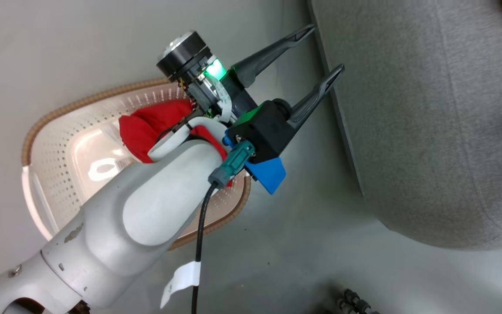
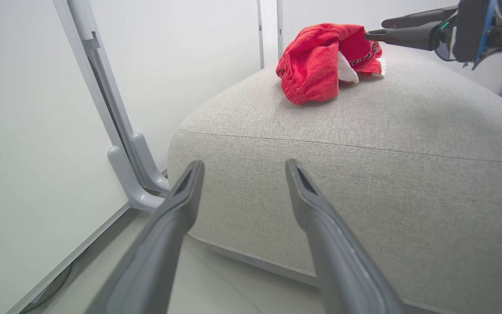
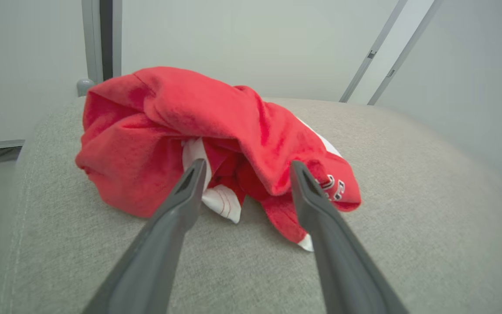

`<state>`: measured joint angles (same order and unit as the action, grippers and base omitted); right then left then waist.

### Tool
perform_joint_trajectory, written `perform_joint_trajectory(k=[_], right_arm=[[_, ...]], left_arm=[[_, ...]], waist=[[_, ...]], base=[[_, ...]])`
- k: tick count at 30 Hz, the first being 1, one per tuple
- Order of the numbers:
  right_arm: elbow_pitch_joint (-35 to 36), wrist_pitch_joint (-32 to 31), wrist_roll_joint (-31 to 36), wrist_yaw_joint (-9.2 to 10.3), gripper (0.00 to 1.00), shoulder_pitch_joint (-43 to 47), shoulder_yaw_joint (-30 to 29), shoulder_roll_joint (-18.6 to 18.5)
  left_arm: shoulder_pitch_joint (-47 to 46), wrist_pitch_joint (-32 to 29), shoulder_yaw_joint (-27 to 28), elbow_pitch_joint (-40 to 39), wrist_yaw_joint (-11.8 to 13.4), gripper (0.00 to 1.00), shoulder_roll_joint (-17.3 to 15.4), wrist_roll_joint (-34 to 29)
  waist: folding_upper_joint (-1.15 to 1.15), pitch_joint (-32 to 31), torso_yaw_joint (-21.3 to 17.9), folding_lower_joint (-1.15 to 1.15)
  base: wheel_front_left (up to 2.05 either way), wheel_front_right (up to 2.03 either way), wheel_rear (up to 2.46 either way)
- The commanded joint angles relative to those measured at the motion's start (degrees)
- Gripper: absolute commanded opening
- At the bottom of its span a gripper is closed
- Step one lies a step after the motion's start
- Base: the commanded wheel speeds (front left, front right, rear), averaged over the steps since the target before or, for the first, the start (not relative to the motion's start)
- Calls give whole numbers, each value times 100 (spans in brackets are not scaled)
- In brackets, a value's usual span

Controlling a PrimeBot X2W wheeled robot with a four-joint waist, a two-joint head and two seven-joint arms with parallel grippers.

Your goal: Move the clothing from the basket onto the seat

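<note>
Lying on seat [image 3: 408, 226], clothing [image 3: 159, 131]; head view adds basket [image 1: 55, 144].

The basket [image 1: 48, 148] is set on the floor [image 1: 303, 244], left of the seat [image 1: 429, 131] and apart from it. One garment [image 1: 146, 126] is found in the basket, partly hidden behind the left forearm [image 1: 159, 196]. The left gripper [image 1: 327, 48] is held between basket and seat, fingers spread, tips just beside the seat's side. A second garment [image 2: 316, 61] is heaped on the seat top, back from the rounded corner. The right gripper [image 3: 246, 165] is held spread just before that heap.
</note>
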<state>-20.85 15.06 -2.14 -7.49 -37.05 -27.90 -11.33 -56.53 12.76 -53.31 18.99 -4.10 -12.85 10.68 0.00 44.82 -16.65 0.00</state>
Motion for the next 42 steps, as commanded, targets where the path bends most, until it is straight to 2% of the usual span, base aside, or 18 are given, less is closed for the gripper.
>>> perform_joint_trajectory(k=[1, 6, 12, 22, 35, 42], right_arm=[[186, 19, 3, -1, 100, 281, 48, 65], [721, 19, 40, -1, 100, 752, 431, 155], [1351, 18, -35, -1, 100, 1057, 1106, 176], [1440, 19, -88, -1, 100, 1402, 2030, 126], [1119, 18, -208, -1, 100, 2066, 2270, 313], [1040, 19, -193, -1, 100, 2526, 2288, 457]], left_arm=[[109, 80, 37, 82, 56, 100, 18, 61], [419, 214, 199, 256, 196, 100, 103, 269], [870, 247, 602, 161, 414, 100, 232, 449], [1915, 249, 1711, -273, 606, 100, 235, 396], [3348, 246, 3071, -389, 580, 100, 134, 209], [4039, 245, 3716, -503, 522, 100, 314, 15]], waist=[[0, -346, 30, 0], [0, -935, 160, 0], [0, -1622, 521, 0], [0, -2636, 1207, 0], [0, -3442, 1660, 0], [0, -3756, 1797, 0]], base=[[0, 0, 0], [0, 0, 0], [0, 0, 0], [0, 0, 0], [0, 0, 0], [0, 0, 0]])
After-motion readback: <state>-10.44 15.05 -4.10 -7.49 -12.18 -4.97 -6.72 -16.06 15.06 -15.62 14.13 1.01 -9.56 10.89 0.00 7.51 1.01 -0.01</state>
